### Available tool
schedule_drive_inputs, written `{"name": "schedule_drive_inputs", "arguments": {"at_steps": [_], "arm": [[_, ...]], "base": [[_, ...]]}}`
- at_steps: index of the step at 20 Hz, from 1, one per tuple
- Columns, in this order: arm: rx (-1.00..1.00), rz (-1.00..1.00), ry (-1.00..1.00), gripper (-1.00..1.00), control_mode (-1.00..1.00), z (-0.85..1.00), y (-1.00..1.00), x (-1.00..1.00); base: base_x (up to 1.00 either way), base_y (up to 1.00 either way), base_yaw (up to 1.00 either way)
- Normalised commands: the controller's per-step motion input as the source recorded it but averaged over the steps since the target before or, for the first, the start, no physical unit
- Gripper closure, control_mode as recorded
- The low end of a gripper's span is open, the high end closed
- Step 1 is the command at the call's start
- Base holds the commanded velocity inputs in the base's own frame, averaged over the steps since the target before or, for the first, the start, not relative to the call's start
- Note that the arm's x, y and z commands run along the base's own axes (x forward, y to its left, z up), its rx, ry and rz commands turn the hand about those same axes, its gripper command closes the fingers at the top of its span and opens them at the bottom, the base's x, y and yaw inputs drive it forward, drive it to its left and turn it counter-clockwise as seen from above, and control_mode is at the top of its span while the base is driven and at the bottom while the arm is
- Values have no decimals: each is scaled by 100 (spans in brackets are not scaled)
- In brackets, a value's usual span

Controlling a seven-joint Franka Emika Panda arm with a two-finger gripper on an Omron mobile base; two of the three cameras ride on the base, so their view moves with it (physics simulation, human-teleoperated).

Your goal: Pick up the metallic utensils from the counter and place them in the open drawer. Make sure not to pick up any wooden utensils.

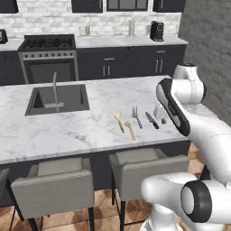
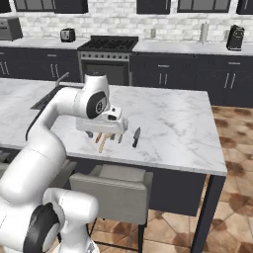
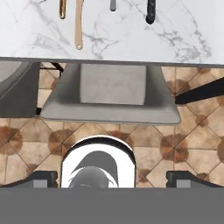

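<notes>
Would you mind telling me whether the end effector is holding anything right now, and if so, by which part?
Nothing is held. The end effector is open and empty above the floor in front of the counter; the fork and knife lie on the marble.

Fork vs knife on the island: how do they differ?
The fork is all grey metal; the knife has a silver blade and black handle. The fork ends in tines, the knife in a single blade. The fork lies nearer the wooden spoons; the knife lies on its other side. Both lie flat on the counter, roughly parallel.
</notes>
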Motion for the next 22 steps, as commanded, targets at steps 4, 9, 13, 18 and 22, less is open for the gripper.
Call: {"name": "schedule_drive_inputs", "arguments": {"at_steps": [4, 9, 13, 18, 22], "arm": [[0, -1, 12, -100, -100, -42, -52, 73], [0, 0, 1, -100, -100, -35, -22, 62], [3, 0, 0, -100, -100, -32, 0, 53], [0, 0, 0, -100, -100, -41, -6, 55], [0, 0, 1, -100, -100, -39, -19, 47]], "base": [[0, 0, 0], [0, 0, 0], [0, 0, 0], [0, 0, 0], [0, 0, 0]]}}
